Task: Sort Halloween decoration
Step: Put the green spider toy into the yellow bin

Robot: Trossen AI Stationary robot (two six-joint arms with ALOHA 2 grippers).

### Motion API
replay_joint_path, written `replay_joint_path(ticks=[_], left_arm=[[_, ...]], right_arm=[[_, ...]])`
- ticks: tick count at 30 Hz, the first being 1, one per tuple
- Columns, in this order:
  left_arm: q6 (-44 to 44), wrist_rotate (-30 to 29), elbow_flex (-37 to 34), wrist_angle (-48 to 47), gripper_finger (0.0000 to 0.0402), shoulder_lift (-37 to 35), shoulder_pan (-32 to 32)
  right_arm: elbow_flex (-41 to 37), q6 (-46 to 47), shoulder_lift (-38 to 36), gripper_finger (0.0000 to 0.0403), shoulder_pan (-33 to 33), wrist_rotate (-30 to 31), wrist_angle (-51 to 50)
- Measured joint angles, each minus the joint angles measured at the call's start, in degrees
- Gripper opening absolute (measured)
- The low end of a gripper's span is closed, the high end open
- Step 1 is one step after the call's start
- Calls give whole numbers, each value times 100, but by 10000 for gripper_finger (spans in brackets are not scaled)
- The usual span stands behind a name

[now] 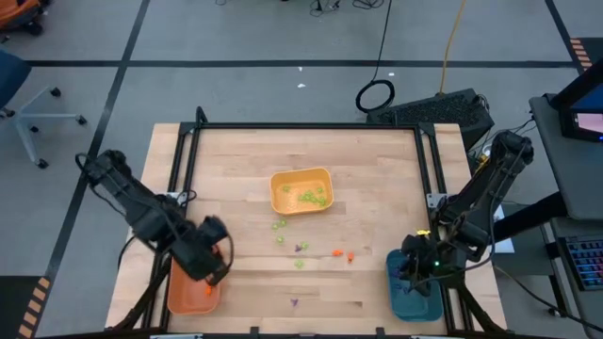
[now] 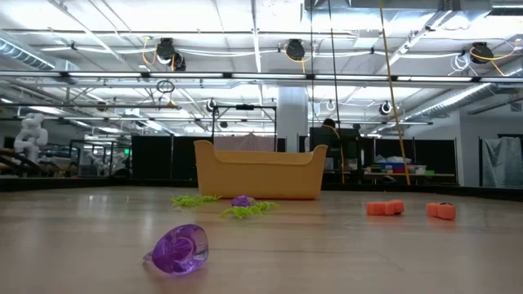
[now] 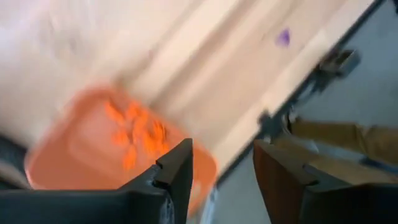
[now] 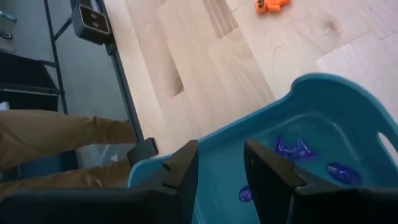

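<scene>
Now my left gripper (image 3: 221, 165) hangs above the orange tray (image 1: 193, 294), jaws spread, empty; right gripper (image 4: 221, 163) likewise above teal tray (image 4: 348, 118).

The left arm is reached in from the bench's left side, and its gripper (image 3: 221, 171) is held with the fingers (image 3: 177, 168) apart and nothing between them. The right arm is bent at the right side; its gripper (image 4: 221, 165) is also held parted and empty.

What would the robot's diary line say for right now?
left gripper: open, empty, over orange tray | right gripper: open, empty, over teal tray | loose pieces on table
</scene>
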Motion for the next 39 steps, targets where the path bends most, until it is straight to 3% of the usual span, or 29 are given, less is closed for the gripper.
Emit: replay_joint_path(ticks=[5, 15, 20, 28, 39], left_arm=[[1091, -494, 1, -34, 155, 35, 720], [3318, -685, -6, 814, 180, 849, 1965], [3328, -605, -6, 1244, 199, 1449, 2259], [2877, 328, -6, 1489, 190, 2289, 2523], [2529, 347, -6, 1651, 175, 2958, 2494]], right_arm=[[0, 22, 0, 118, -157, -2, 87], [0, 37, 0, 118, -449, 0, 428], [2, 30, 0, 118, -590, -9, 572], [2, 26, 0, 118, -708, -17, 730], [2, -30, 0, 118, -710, -471, 700]])
